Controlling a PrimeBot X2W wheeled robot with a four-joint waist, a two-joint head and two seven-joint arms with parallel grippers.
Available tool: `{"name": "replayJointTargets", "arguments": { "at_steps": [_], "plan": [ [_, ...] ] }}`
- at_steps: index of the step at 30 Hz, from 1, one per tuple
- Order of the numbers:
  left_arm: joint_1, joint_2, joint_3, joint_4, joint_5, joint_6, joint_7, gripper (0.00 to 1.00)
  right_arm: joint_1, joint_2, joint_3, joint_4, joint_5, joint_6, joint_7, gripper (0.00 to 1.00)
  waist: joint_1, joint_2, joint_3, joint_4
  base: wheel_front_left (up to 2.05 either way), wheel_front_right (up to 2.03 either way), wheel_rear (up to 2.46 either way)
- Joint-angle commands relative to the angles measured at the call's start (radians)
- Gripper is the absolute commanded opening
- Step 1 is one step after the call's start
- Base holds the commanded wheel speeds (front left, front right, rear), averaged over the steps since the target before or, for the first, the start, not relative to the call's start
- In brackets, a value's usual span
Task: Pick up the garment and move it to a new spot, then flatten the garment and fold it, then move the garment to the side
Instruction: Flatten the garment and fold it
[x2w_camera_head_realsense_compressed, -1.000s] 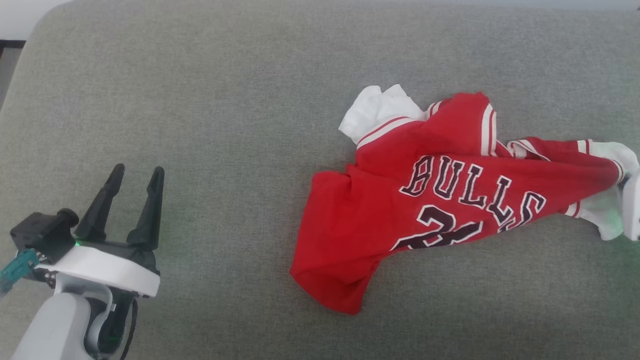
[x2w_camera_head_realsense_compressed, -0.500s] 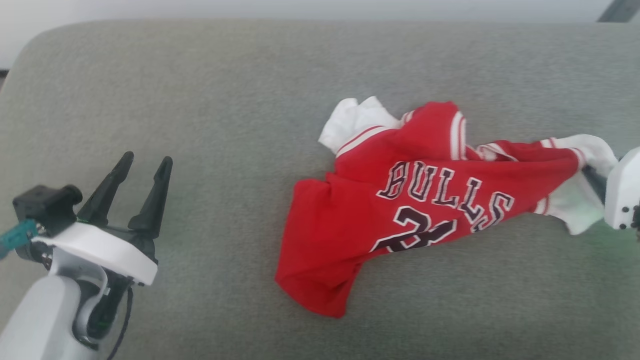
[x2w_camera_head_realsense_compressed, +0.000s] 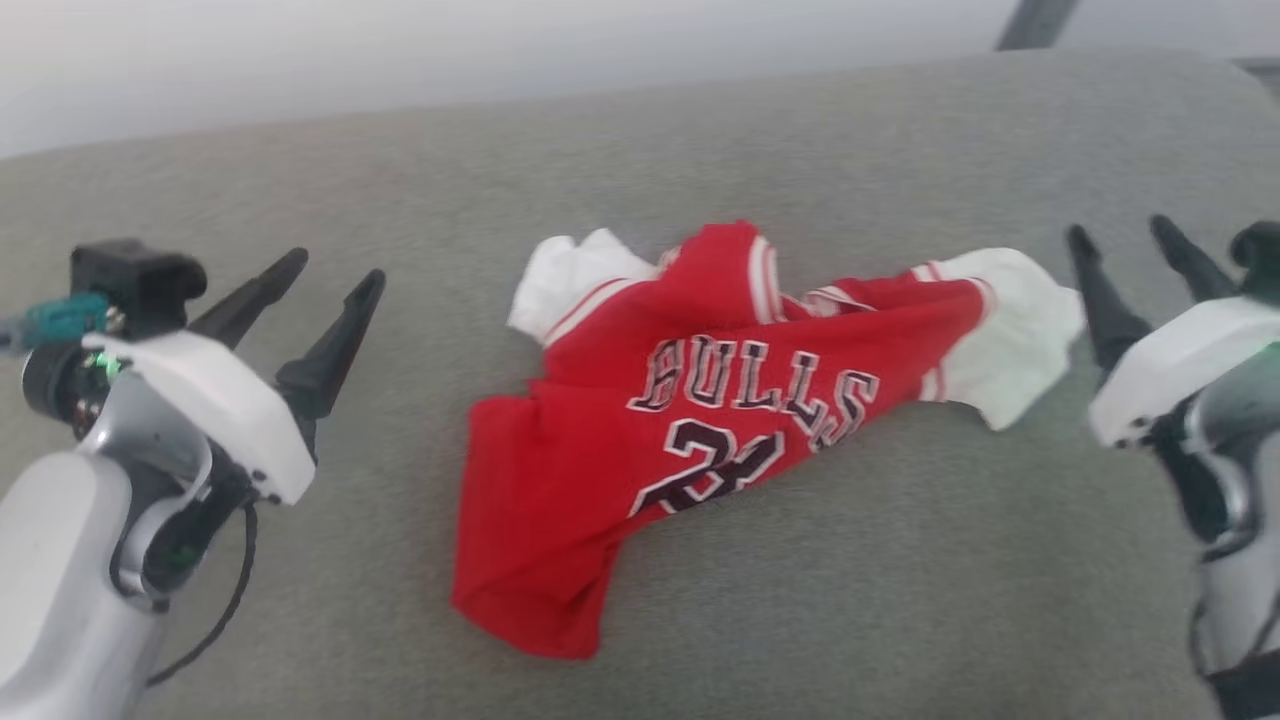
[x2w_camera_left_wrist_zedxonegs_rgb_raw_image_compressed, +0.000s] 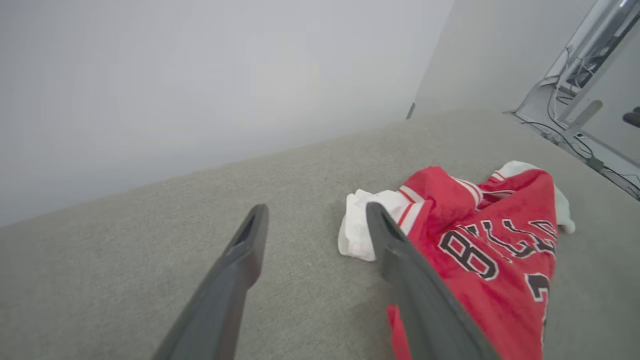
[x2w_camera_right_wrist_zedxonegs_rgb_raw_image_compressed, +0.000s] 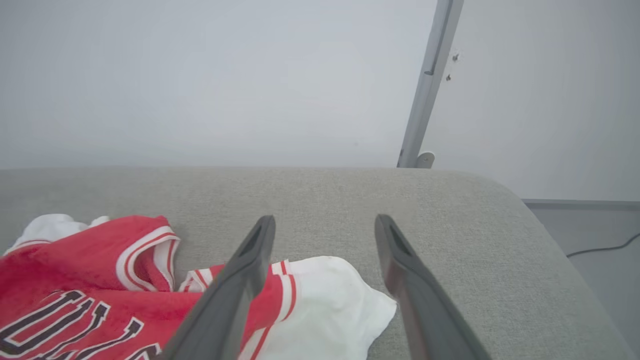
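While both arms hang over the grey cushion (x2w_camera_head_realsense_compressed: 850, 600), neither has hold of anything. Left gripper (x2w_camera_head_realsense_compressed: 335, 268): fingers spread wide, empty, off to the left of the garment (x2w_camera_head_realsense_compressed: 560, 480), bare cushion between. Right gripper (x2w_camera_head_realsense_compressed: 1118, 227): fingers just as wide apart, empty, just beside the garment's right white sleeve (x2w_camera_head_realsense_compressed: 1010, 340); head view shows a small gap, no contact.

Garment lies crumpled mid-cushion, chest side up, "BULLS" lettering (x2w_camera_head_realsense_compressed: 750, 385) readable and running at a slant, number under it creased. Hem corner bunched at the lower left, toward me. Other white sleeve (x2w_camera_head_realsense_compressed: 565, 280) is rumpled at the far left end. Not flat, not folded.

Left wrist view: left gripper (x2w_camera_left_wrist_zedxonegs_rgb_raw_image_compressed: 315, 209) looks along the cushion, garment (x2w_camera_left_wrist_zedxonegs_rgb_raw_image_compressed: 505, 285) to the right of the fingers. One finger overlaps its red edge in that view; can't tell contact from there.

Right wrist view: right gripper (x2w_camera_right_wrist_zedxonegs_rgb_raw_image_compressed: 325, 219) open above the cushion, right white sleeve (x2w_camera_right_wrist_zedxonegs_rgb_raw_image_compressed: 330, 300) low between the fingers, rest of the garment (x2w_camera_right_wrist_zedxonegs_rgb_raw_image_compressed: 75, 270) off to the left. Grey post (x2w_camera_right_wrist_zedxonegs_rgb_raw_image_compressed: 425, 85) stands against the pale wall (x2w_camera_right_wrist_zedxonegs_rgb_raw_image_compressed: 200, 75) behind the cushion's far edge.
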Motion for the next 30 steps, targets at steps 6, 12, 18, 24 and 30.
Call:
{"name": "replayJointTargets", "arguments": {
  "at_steps": [6,12,18,24,30],
  "plan": [
    [-0.106,0.021,-0.046,0.025,-0.019,-0.002,0.127,1.0,0.072,0.135,0.021,-0.078,-0.069,0.0,-0.144,1.0,0.0,0.0,0.004,-0.134,0.0,0.0,0.0],
    [-0.178,0.027,-0.082,0.071,-0.031,0.0,0.231,1.0,0.1,0.193,0.043,-0.068,-0.076,0.0,-0.205,1.0,0.0,0.0,0.029,-0.207,0.0,0.0,0.0],
    [-0.248,0.037,-0.114,0.171,-0.016,0.021,0.338,1.0,0.11,0.219,0.101,-0.045,-0.059,0.0,-0.249,1.0,0.0,0.0,0.072,-0.274,0.0,0.0,0.0],
    [-0.289,0.048,-0.142,0.303,0.0,0.062,0.442,1.0,0.102,0.23,0.134,-0.027,-0.041,0.0,-0.279,1.0,0.0,0.0,0.109,-0.308,0.0,0.0,0.0],
    [-0.324,0.044,-0.17,0.394,0.004,0.09,0.538,1.0,0.089,0.233,0.137,-0.012,-0.042,0.0,-0.29,1.0,0.0,0.0,0.137,-0.315,0.0,0.0,0.0]
  ]
}}
